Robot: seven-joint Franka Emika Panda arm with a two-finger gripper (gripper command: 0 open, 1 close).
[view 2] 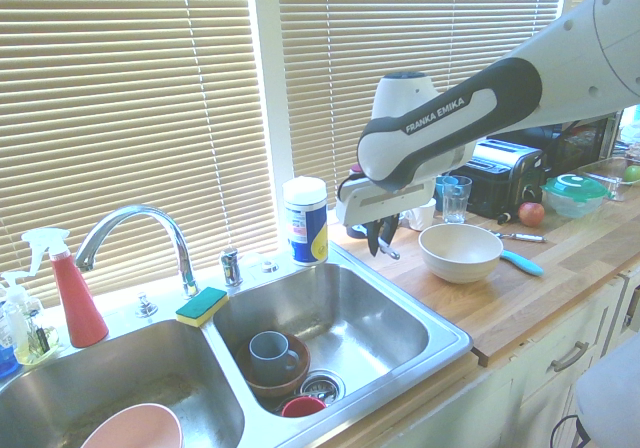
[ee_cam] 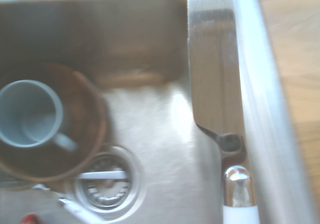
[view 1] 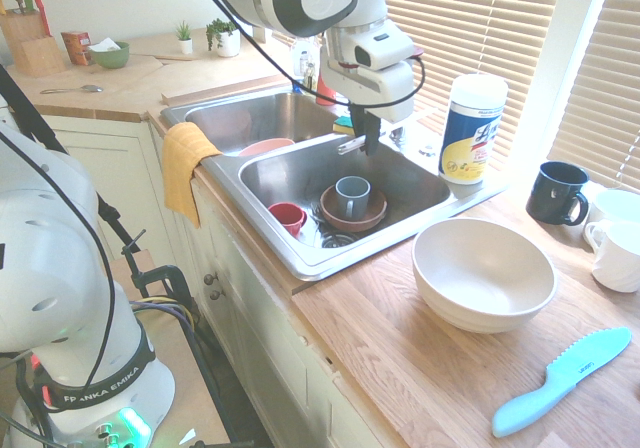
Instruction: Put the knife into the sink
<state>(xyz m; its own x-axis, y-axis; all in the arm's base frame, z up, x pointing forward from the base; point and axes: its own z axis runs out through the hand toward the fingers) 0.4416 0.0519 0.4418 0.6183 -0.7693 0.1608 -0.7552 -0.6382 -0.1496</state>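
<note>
Arm reaches over the sink — claw pointing steeply down, pinching the knife.

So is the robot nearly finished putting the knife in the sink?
Nearly. Done: the gripper is shut on the knife and holds it over the sink. In hand: the wrist view shows the blade above the basin. Left: lower it and let go.

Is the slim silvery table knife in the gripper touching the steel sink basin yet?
Apart. First exterior view shows the knife hanging from the shut gripper, clear above the sink floor.
</note>
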